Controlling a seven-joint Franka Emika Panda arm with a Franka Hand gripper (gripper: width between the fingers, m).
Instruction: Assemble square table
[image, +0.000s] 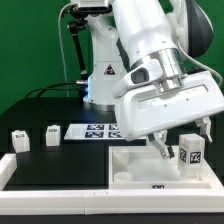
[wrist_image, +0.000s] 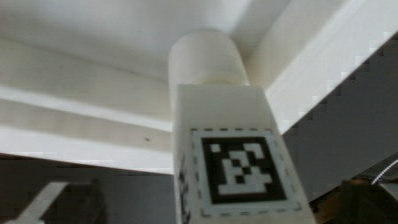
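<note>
The white square tabletop (image: 140, 168) lies at the front right of the exterior view. A white tagged leg (image: 190, 152) stands upright at its right corner. My gripper (image: 177, 149) hangs over that leg, open, its fingers on either side and off the leg's sides. In the wrist view the leg (wrist_image: 221, 110) fills the middle, tag (wrist_image: 240, 170) facing the camera, its rounded end set into the tabletop's corner (wrist_image: 267, 40) between the raised edges. Two more tagged legs (image: 20, 139) (image: 52, 133) stand on the black table toward the exterior view's left.
The marker board (image: 98, 131) lies flat behind the tabletop. A long white border rail (image: 50, 176) runs along the front left. The robot's base and cables stand at the back. A green wall closes off the rear.
</note>
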